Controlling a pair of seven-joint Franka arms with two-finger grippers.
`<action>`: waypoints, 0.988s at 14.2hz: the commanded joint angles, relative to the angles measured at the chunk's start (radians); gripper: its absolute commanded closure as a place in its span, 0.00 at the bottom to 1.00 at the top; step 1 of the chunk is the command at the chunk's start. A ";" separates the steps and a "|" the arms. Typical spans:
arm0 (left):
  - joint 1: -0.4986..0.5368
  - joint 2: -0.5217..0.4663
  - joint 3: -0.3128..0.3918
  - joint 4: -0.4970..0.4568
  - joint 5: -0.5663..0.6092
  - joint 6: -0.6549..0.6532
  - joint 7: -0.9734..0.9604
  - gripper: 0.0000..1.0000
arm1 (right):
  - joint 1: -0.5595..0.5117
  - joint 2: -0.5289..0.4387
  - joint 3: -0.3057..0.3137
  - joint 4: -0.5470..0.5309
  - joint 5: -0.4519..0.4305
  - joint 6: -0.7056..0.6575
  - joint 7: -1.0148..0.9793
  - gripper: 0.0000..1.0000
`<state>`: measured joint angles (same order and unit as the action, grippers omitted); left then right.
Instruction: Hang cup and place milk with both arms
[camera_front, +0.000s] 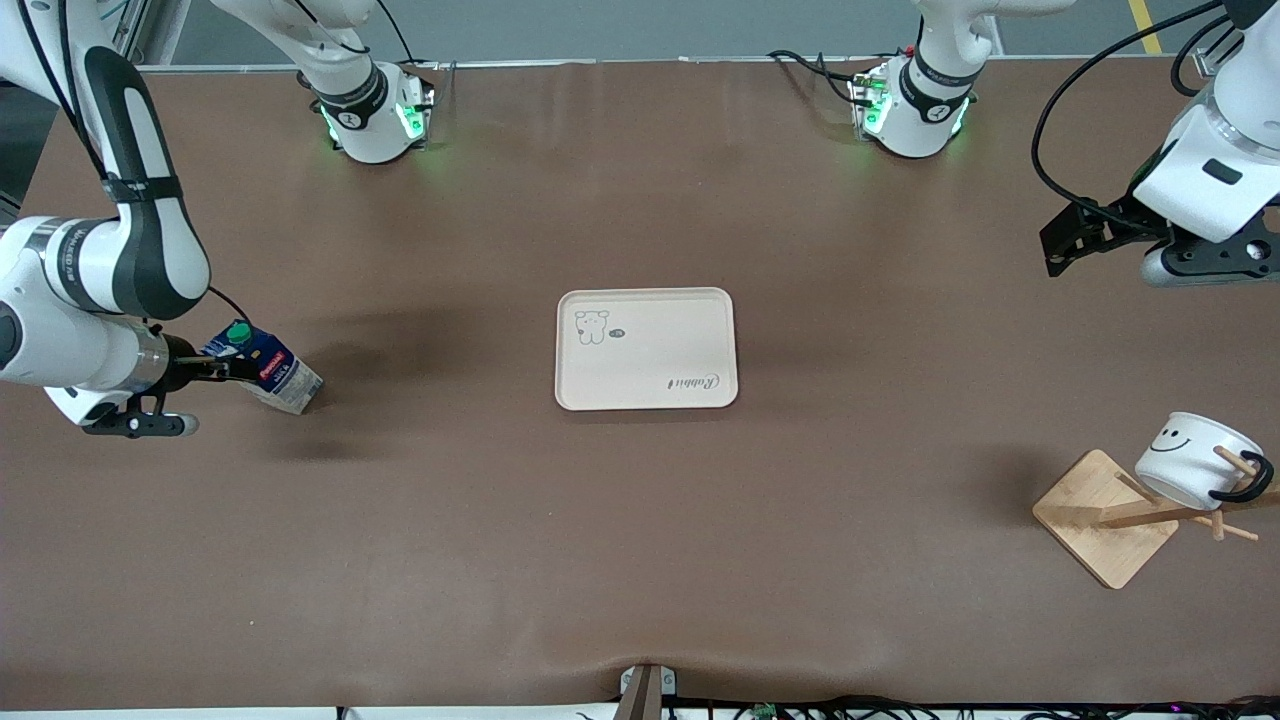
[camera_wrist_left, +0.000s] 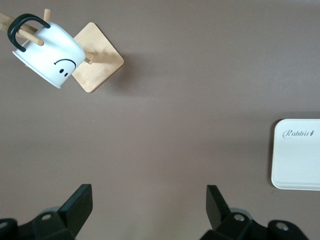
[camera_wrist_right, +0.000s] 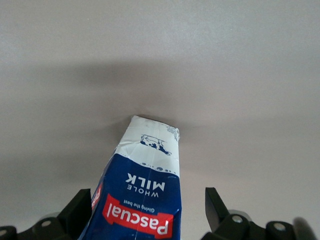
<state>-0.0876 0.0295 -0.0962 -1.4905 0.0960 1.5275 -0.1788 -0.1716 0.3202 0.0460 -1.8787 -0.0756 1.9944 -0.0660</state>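
A brown mat covered the worktop (camera_front: 640, 560), with a cream tray (camera_front: 646, 349) at its middle. You had the right end effector (camera_wrist_right: 145, 210) low at the right arm's end of the worktop, its fingers spread wide on either side of the milk carton (camera_front: 268, 367). The carton sat between them, standing upright with its green cap toward the wrist and its whitish base pointing away. One finger stood just beside the carton wall and the other well clear, so nothing was clamped. You had the left end effector (camera_front: 1075, 240) raised over bare mat at the left arm's end, jaws fully apart and holding nothing. The smiley-face cup (camera_front: 1195, 458) hung by its black handle on a peg of the wooden rack (camera_front: 1105, 520), well away from that end effector.

The risk I saw lay with the carton. Because it sat off-centre, closing could push it over or twist it in the grip. It might then reach the tray crooked and topple on release.
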 joint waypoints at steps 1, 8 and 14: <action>0.018 -0.023 0.013 -0.010 -0.018 -0.013 0.015 0.00 | 0.004 0.025 0.015 0.056 0.010 -0.009 0.008 0.00; 0.037 -0.017 0.013 -0.011 -0.018 -0.006 0.013 0.00 | 0.046 0.072 0.026 0.364 0.164 -0.329 -0.043 0.00; 0.035 -0.011 0.007 -0.011 -0.009 -0.007 0.016 0.00 | 0.049 -0.028 0.020 0.531 0.186 -0.606 -0.052 0.00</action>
<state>-0.0539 0.0286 -0.0888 -1.4969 0.0949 1.5267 -0.1775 -0.0940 0.3418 0.0705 -1.3614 0.0796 1.4379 -0.1109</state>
